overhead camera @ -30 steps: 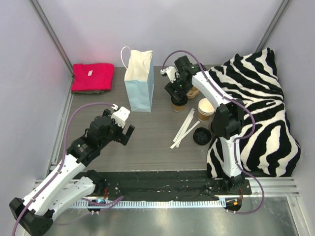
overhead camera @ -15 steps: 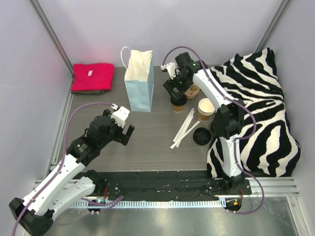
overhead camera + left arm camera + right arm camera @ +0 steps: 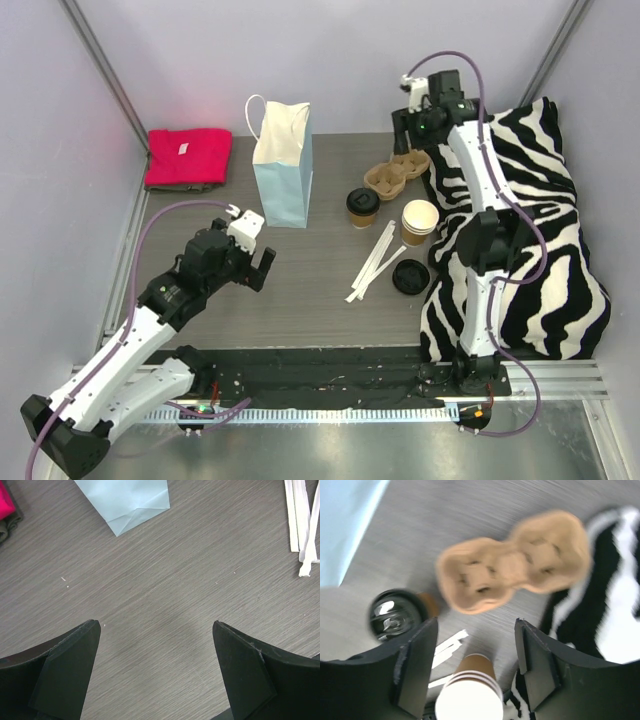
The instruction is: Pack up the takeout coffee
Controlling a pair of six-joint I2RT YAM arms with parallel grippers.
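Your right gripper hangs open and empty near the pulp carrier, and the left gripper is wide open too. The lidded coffee cup stands at 7 o'clock from the right one. It's probably light, crushable paper, so pinch gently mid-wall, under the lid.

Blurred cup carrier, blurred takeout coffee

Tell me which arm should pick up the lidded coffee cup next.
Right, probably. The right gripper hangs open above the carrier, close to the lidded coffee cup, which its wrist camera sees. The left gripper, open too, hangs over the tabletop, farther off.
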